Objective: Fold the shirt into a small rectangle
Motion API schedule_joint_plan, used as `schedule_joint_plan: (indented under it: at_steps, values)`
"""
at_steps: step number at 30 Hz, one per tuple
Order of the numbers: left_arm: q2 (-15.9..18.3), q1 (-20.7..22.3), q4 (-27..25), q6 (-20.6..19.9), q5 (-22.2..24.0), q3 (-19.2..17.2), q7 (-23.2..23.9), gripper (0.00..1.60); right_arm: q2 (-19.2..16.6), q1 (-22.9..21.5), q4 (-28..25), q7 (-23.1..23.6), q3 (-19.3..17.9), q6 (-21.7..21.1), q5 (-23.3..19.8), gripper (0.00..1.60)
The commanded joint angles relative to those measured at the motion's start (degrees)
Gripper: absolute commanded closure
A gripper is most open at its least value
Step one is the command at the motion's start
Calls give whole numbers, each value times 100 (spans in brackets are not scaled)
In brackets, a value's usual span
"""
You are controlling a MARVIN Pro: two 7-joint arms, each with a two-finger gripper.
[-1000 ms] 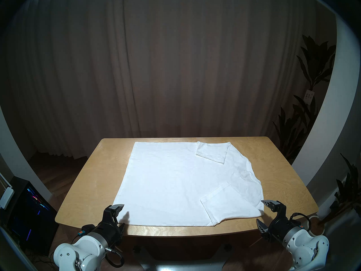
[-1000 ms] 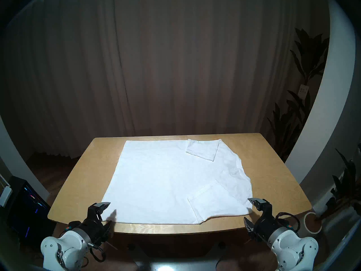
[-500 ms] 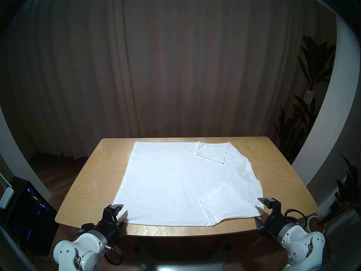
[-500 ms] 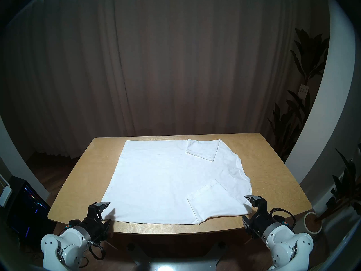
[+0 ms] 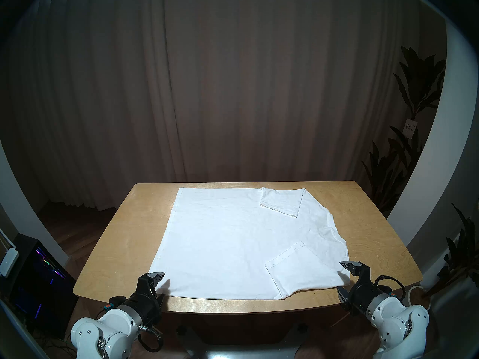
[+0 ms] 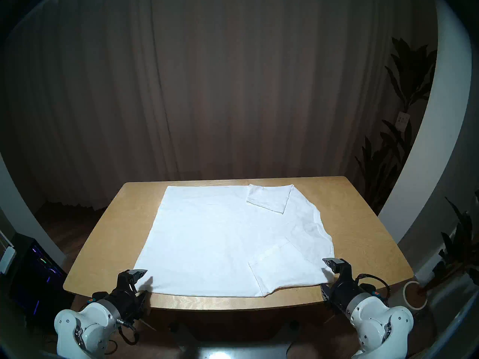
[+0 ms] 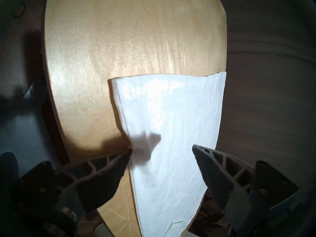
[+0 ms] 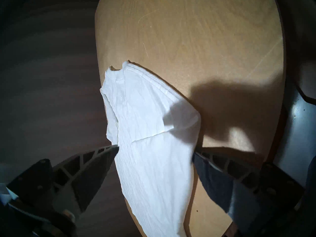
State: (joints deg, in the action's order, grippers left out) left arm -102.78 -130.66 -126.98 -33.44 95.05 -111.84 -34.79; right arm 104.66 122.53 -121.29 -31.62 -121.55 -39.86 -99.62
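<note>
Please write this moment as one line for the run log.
shirt: flat on table, both sleeves folded in | left end effector: open at near-left corner | right end effector: open at near-right corner | nothing gripped

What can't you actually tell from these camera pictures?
- Head views: whether either lower finger touches the white T-shirt; both tips show right at its near edge.
- Head views: the tag on the plant is too small to read.
- Head views: the T-shirt's neckline side is white on white, so the collar opening is hard to make out.
- Left wrist view: the T-shirt's far part is cut off.
</note>
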Motion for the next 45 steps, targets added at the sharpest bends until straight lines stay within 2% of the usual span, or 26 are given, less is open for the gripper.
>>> schedule_joint_plan:
  at_steps: [1,14,26,28,36,45]
  values:
    - [-29,-249,-110,-44,74,-20,-575,0,-31,-17,28,-29,41,-29,14,0]
    - [-95,-175,-327,30,147,-18,-1166,0,-96,-73,94,-82,49,-39,7,0]
    - [-255,-425,-673,-25,308,-226,-585,0,-89,-58,157,-70,90,-24,67,0]
    - [-219,-423,-691,-39,237,-207,-653,0,-82,-65,165,-74,103,-22,68,0]
    - [-133,-82,-375,50,14,-52,-834,0,-86,-95,184,-61,149,12,90,0]
    - [-8,312,-349,98,-18,53,-1266,0,-79,-89,160,-74,182,108,105,0]
